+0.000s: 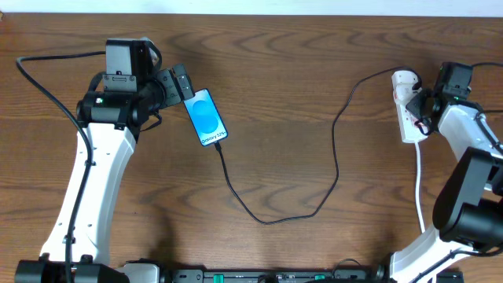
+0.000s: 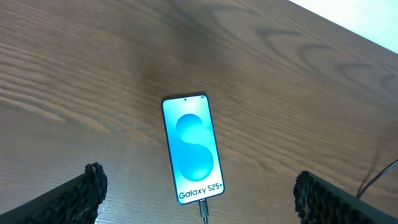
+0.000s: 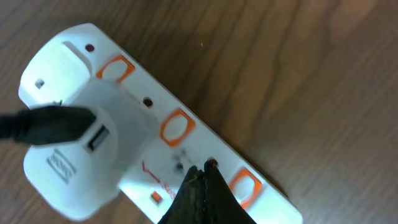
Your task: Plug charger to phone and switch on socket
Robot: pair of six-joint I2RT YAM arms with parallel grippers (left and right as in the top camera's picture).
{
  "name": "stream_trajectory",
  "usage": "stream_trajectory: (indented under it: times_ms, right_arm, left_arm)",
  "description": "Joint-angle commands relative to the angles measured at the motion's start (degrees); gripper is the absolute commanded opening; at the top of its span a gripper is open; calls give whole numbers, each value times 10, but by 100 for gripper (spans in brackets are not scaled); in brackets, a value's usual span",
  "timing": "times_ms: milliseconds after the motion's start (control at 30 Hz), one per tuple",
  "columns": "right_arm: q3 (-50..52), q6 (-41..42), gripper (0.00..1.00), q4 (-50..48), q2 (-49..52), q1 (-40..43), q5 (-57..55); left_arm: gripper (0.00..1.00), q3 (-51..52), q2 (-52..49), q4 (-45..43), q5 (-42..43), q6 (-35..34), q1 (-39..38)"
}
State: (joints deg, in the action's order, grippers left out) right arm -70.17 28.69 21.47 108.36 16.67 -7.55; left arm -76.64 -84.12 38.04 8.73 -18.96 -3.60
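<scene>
The phone (image 1: 207, 117) lies flat on the table, screen up, and shows in the left wrist view (image 2: 191, 148). The charger cable (image 1: 314, 206) runs from the phone's bottom edge, where its connector tip (image 2: 203, 208) sits in the port, across the table to a white adapter (image 3: 81, 149) plugged into the socket (image 1: 408, 110). My left gripper (image 2: 196, 196) is open, its fingers spread wide high above the table. My right gripper (image 3: 202, 177) is shut, its tip moving just above the socket (image 3: 186, 124) beside a small red dot between the orange-outlined switches.
The socket's thick white cord (image 1: 420, 189) runs toward the front edge beside my right arm. The charger cable loops across the middle of the wooden table (image 1: 299, 63).
</scene>
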Motion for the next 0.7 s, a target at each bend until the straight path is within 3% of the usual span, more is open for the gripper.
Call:
stream_trajectory:
  times_ms: [0,667]
  right_arm:
    - [-32,-16,1,-3,19,2,-10]
    - [-45,-22,1,-54,75,3,23]
  left_arm:
    - [98,-4,1,-1,2,14,0]
    - [98,-4,1,-1,2,29,0]
